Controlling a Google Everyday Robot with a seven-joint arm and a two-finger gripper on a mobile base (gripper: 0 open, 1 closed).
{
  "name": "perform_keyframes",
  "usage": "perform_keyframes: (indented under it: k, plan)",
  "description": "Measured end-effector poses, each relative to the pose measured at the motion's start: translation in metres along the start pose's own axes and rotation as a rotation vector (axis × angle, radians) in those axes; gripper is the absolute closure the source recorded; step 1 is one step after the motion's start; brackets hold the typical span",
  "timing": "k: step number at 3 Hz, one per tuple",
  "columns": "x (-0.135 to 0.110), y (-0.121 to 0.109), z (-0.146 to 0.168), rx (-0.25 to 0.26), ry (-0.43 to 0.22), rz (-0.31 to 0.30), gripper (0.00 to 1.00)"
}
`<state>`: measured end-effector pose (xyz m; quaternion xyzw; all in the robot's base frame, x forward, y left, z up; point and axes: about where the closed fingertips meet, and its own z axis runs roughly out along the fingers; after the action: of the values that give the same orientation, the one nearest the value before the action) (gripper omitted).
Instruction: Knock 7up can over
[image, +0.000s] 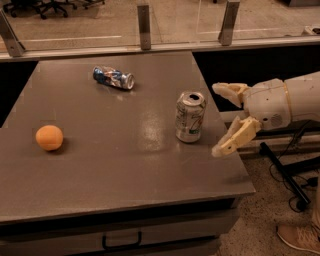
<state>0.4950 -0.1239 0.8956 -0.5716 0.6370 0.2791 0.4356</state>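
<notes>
The 7up can (190, 116) is silvery-white with green and red markings and a pull-tab top. It stands upright near the right edge of the grey table (100, 165). My gripper (219, 119) comes in from the right at the table's right edge, just right of the can and apart from it. Its two cream fingers are spread open, one finger (227, 90) behind and one finger (235, 139) in front, with nothing between them.
A dented blue-and-silver can (113, 78) lies on its side at the back of the table. An orange (49, 137) sits at the left. A glass barrier with metal posts (144, 20) runs behind. A drawer handle (122, 242) is below the front edge.
</notes>
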Motion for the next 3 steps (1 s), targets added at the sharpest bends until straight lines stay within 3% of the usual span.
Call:
perform_keyframes:
  k: [1,3]
  plan:
    - [-0.008,-0.008,0.019,-0.02,-0.054,-0.004,0.0]
    - [-0.018,-0.014,0.06,-0.101,-0.136,-0.022,0.41]
